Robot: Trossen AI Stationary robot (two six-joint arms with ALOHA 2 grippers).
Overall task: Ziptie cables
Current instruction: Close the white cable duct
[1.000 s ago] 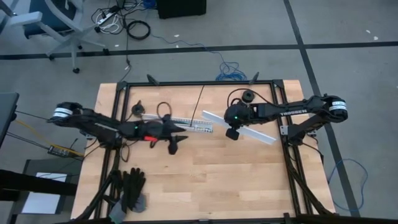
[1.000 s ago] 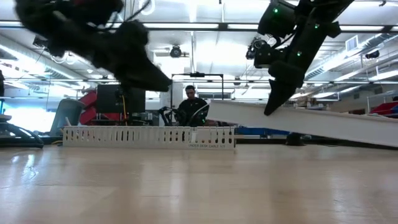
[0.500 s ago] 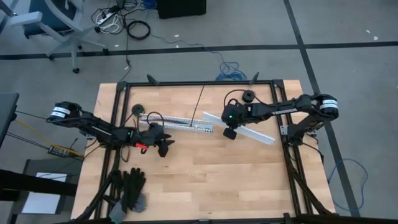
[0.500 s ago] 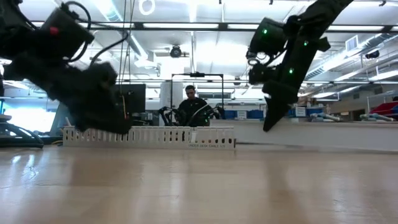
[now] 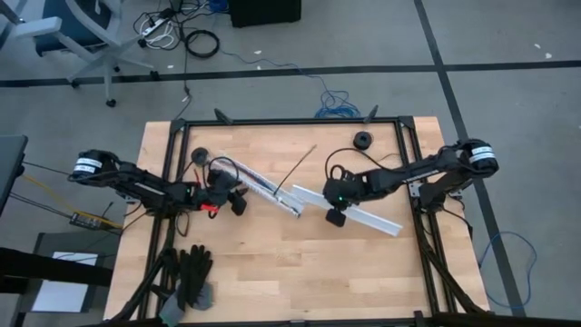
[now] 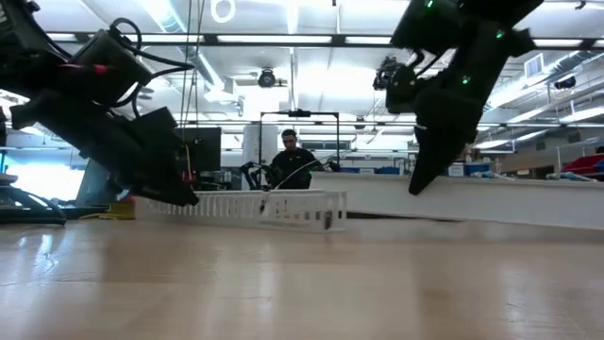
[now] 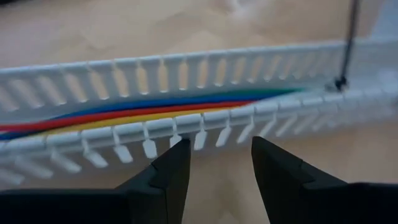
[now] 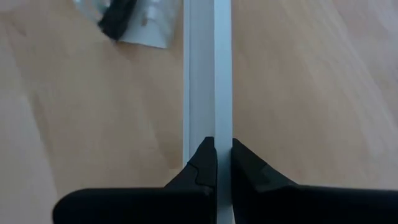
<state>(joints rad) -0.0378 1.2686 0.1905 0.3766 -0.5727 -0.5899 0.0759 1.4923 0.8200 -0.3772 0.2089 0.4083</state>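
The cables [image 7: 130, 112], red, blue, yellow and green, lie along the inside of a white slotted channel [image 5: 261, 188] that sits slantwise on the table. My left gripper [image 7: 221, 163] stands open at the channel's near wall, low over the table [image 5: 238, 202]. My right gripper [image 5: 336, 214] is shut on a long white cover strip [image 5: 363, 212] to the channel's right. A thin dark strand [image 5: 300, 163] crosses the channel's right end. My left gripper: one fingertip [image 7: 180, 149] stands right at the tabs of the channel's near wall [image 7: 149, 148]; whether it touches them I cannot tell. My right gripper pinches one raised long edge of the cover strip [image 8: 224, 134] between its two fingers, slanting down from above. The fingers lie along the strip, left of its middle.
Black frame rails [image 5: 172, 182] run along the table's left, far and right sides. Two small black round parts [image 5: 362, 139] [image 5: 200, 156] sit near the far edge, and black gloves [image 5: 192, 275] lie at the near left. Bare wood [image 5: 300, 272] fills the near half.
My left gripper has drawn back toward the table's left edge, sunk and tipped further down, still open. My right gripper has carried the cover strip toward the near edge. The channel has turned about: its right end swung toward the near edge while its left end stayed.
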